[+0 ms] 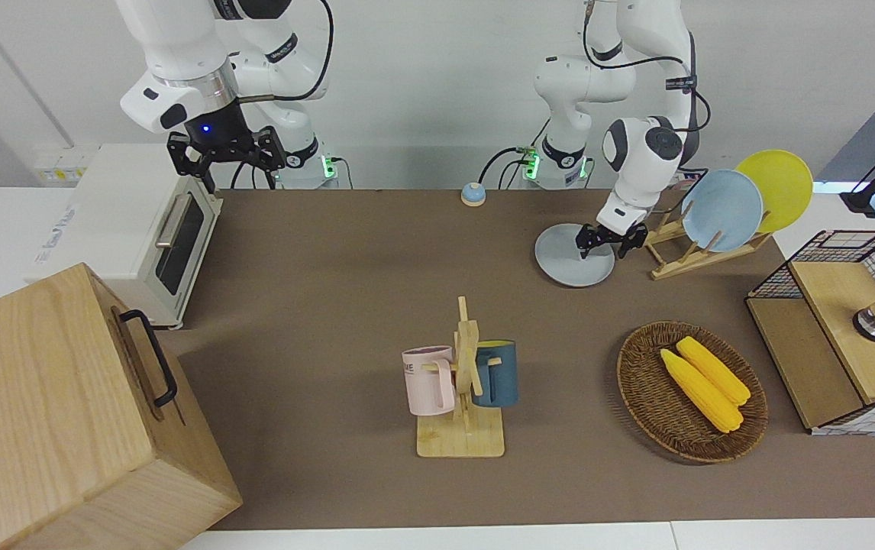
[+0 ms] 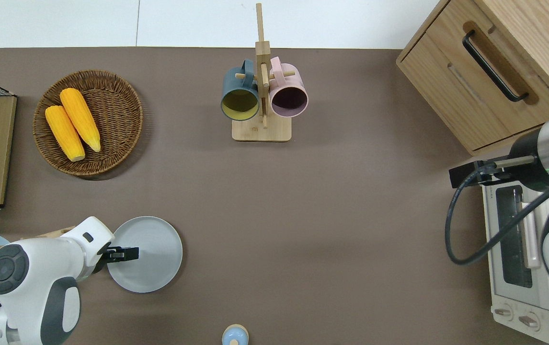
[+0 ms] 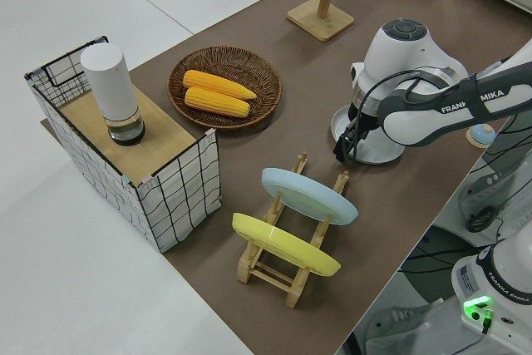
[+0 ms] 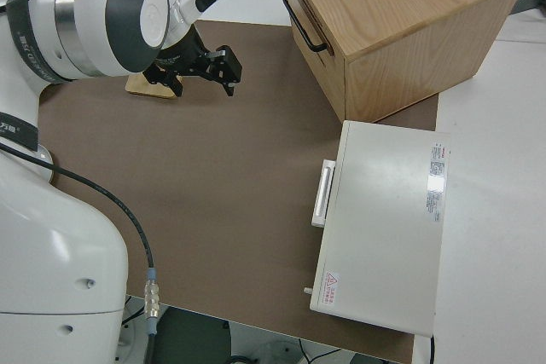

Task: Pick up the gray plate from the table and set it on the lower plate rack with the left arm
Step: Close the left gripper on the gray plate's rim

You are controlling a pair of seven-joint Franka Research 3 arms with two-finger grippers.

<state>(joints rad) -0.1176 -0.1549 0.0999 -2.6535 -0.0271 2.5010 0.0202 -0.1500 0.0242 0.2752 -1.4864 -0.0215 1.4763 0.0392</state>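
One gray plate [image 2: 152, 254] lies flat on the desk [image 2: 327, 201], just beside the rack [image 1: 674, 256], toward the left arm's end. The left end effector [image 2: 128, 254] is down at the plate's rim nearest the rack; its fingers are open and do not pinch the rim. The rack holds two plates, one blue [image 1: 721, 210], one yellow [image 1: 777, 186]. The right arm is parked.

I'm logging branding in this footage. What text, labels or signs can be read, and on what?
"FRANKA" and "MIKA": on the left arm forearm, side view.
"FRANKA EMIKA": on the arm base in the same view.
"ME": end of a word on the pink mug.
Red warning triangle: on the toaster oven; its label text is too small to read.
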